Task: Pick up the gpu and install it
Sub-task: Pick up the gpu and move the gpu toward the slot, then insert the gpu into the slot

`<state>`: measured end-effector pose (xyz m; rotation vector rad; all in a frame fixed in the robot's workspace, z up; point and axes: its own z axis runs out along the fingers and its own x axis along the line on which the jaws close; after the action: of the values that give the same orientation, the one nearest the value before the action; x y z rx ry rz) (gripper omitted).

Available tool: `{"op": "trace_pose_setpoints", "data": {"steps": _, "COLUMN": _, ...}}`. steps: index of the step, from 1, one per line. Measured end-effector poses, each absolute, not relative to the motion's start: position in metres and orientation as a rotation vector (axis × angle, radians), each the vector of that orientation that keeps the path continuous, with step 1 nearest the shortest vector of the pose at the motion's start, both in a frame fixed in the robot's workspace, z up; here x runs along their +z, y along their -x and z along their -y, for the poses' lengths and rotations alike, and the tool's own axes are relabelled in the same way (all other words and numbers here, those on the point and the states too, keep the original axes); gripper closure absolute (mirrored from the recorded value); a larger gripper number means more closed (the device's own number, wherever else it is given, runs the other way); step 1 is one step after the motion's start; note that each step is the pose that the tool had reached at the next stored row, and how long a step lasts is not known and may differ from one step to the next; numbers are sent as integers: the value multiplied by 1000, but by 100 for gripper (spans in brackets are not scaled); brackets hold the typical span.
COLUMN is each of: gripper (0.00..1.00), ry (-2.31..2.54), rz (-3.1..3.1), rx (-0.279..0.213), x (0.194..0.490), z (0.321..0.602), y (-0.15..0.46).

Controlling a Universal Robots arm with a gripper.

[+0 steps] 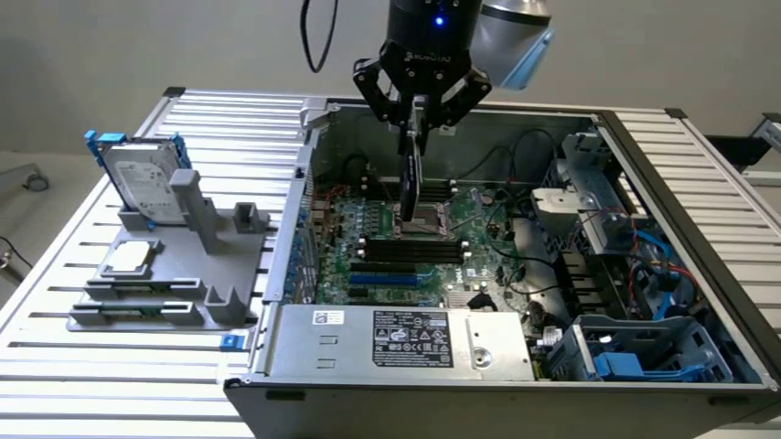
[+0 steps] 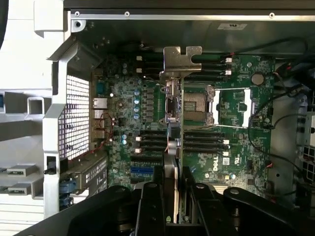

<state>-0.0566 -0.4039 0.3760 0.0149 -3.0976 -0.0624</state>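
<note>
The black gripper (image 1: 418,123) had its fingers clamped on the thin, flat black gpu card with a silver bracket (image 1: 411,183). It hung edge-down below them, over the green motherboard (image 1: 486,219). It looked stiff, light and fragile, best gripped by its edges.

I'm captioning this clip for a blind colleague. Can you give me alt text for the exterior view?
The gripper holds the gpu edge-down over the motherboard inside an open computer case. On the exterior view's left, beside the case, a grey holder carries a hard drive in a blue frame.
</note>
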Motion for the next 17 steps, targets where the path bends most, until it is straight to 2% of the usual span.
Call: {"op": "trace_pose_setpoints", "data": {"steps": 17, "gripper": 74, "ry": -16, "rz": 3098, "rx": -63, "x": 376, "z": 404, "y": 56}}
